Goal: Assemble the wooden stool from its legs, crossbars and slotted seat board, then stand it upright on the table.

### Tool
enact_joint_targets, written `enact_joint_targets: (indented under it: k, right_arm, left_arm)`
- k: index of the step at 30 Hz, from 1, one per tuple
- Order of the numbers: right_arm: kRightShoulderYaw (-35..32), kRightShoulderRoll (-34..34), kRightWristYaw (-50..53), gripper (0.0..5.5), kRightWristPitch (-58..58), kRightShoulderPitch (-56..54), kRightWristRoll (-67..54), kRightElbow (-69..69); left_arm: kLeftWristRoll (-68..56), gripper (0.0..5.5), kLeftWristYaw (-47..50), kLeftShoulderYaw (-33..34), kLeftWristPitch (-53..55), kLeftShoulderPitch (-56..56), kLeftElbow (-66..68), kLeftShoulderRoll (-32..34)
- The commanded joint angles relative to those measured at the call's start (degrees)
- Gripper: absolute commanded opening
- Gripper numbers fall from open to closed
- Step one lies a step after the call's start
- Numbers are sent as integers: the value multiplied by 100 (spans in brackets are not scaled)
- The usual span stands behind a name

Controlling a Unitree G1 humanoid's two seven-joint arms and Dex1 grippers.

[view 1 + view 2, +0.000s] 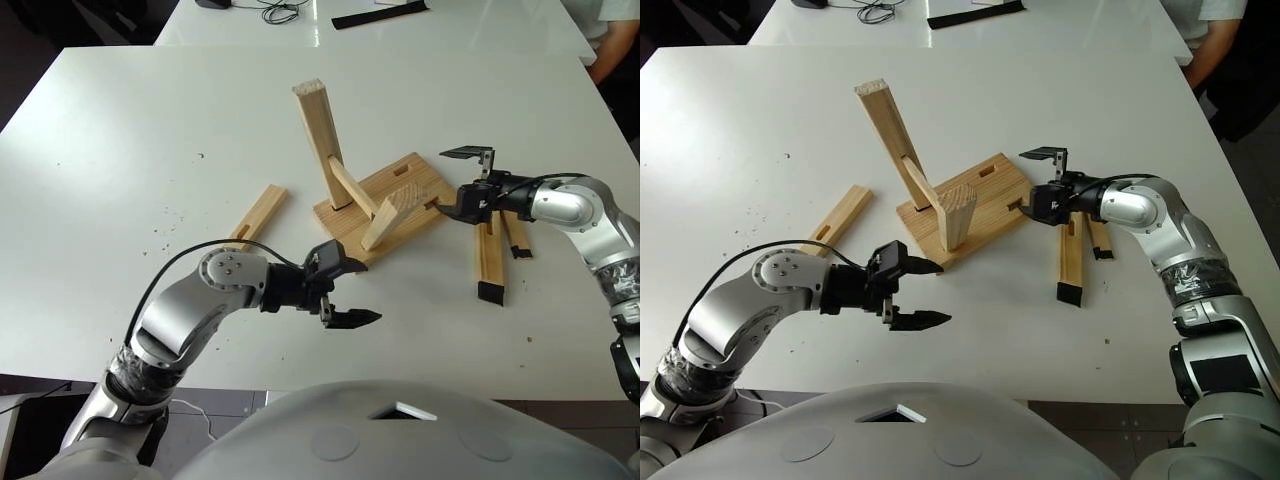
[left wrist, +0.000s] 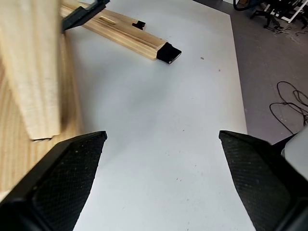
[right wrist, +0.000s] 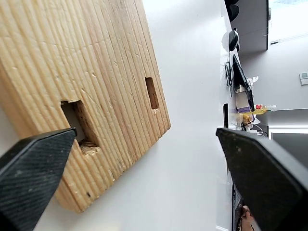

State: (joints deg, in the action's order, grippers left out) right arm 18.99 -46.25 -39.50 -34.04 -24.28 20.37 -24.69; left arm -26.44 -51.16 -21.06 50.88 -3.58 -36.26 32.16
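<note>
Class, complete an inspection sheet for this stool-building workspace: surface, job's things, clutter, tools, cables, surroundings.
Surface: white table.
Job's things: seat board lies flat, two legs set in it, crossbar between them; slotted piece to its left, black-tipped pieces to its right.
Clutter: specks near the slotted piece.
Tools: left tool open above the table, before the board; right tool open at the board's right edge.
Cables: black cable along left arm; cables on far table.
Surroundings: far table carries a black strip.

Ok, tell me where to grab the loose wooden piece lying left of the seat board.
Probably mid-length, straight from above, with the left gripper. The loose piece lies flat with both long edges bare, so the gripper can close across its narrow width.
</note>
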Motion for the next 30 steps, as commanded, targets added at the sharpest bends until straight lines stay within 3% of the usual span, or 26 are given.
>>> enact_joint_targets:
  k: [1,9,19,30]
  right_arm:
    - [340,212,-264,536,-48,-175,264,-298]
    - [372,168,-223,536,-154,-166,263,-382]
    - [333,87,-254,536,-95,43,230,-209]
    - [393,314,-1537,536,949,311,-990,1066]
  left_arm:
    - [-74,434,292,-355,238,-150,282,-330]
    - [525,434,740,-878,140,-294,887,-159]
    - [1113,434,820,-731,-266,-481,1258,462]
    - [1470,434,956,-550,-529,-668,1672,456]
